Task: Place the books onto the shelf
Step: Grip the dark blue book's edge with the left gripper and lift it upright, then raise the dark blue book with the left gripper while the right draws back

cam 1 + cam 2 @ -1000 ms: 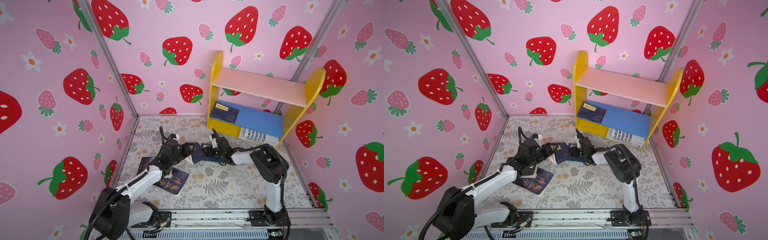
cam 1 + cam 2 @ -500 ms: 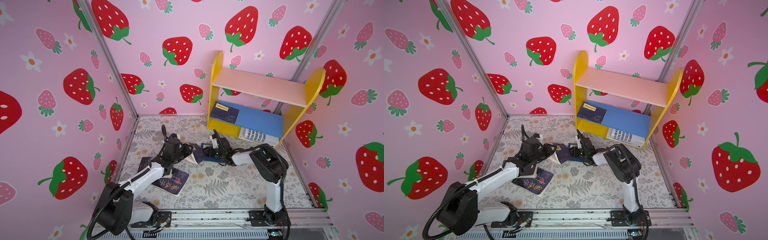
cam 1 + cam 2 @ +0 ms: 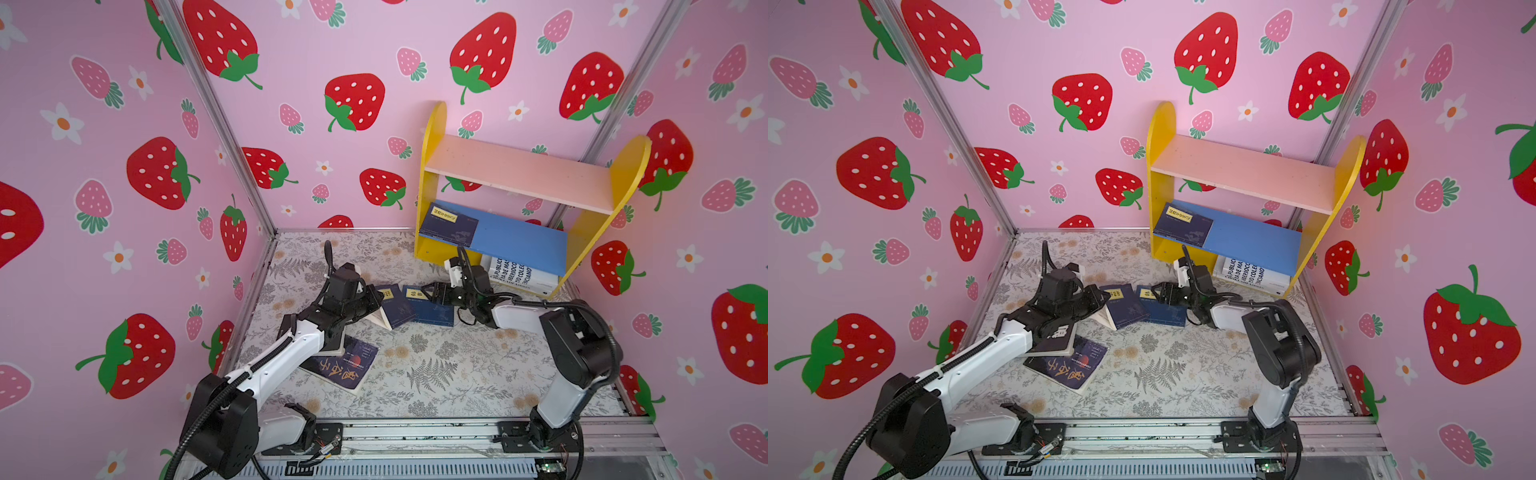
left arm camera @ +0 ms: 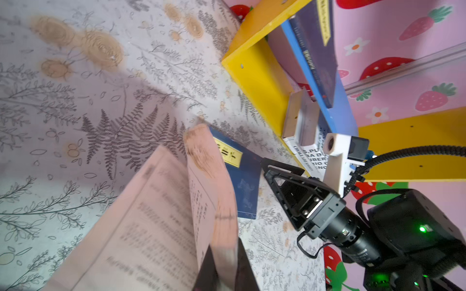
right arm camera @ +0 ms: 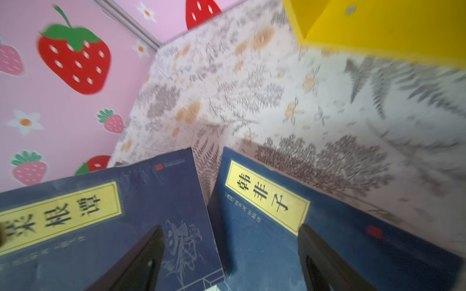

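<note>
My left gripper is shut on the page block of an open navy book with a yellow label, its loose pages splayed beside the jaws. A second navy book lies flat just right of it. My right gripper hovers open over the seam between both books, holding nothing. The shelf stands at the back right, with one navy book on its blue board and a white book beneath it. Two dark books lie under my left arm.
Strawberry-patterned walls close in the floral floor on three sides. The shelf's yellow side panel is close behind my right gripper. A metal rail carrying both arm bases runs along the front edge.
My left gripper has shut on the open navy book's pages. My right gripper has opened wide and holds nothing now. My left arm has barely shifted, but my right gripper has risen and moved sideways.
</note>
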Controlling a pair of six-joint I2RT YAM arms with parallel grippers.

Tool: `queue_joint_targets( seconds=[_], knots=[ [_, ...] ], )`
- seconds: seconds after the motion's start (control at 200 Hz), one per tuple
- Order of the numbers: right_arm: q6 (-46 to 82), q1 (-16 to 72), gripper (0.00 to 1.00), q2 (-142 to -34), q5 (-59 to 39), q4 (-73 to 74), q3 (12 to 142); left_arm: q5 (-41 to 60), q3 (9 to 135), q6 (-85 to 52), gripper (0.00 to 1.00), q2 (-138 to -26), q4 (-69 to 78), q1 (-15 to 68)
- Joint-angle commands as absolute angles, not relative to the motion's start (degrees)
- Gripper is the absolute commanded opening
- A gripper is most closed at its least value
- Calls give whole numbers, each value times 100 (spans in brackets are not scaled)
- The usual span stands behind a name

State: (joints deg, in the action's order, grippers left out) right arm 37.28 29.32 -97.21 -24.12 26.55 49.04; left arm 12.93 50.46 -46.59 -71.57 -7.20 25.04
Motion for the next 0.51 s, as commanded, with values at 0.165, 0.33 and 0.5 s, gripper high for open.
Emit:
queue_joint_targets(
  seconds=[0.165,0.33,0.5],
  knots=[
    [5404,2180,100,-8339,-4680,4323,3577,3484,7004,-3804,0,-7095,-1265,2142],
    [7069,2171,100,-7940,-5333,6484,2765,4354,7579,-3891,0,-7333,-1005,2058],
    [7761,2162,100,-7499,-5365,7446,2543,4992,7744,-4227,0,-7629,-510,2054]
  ],
)
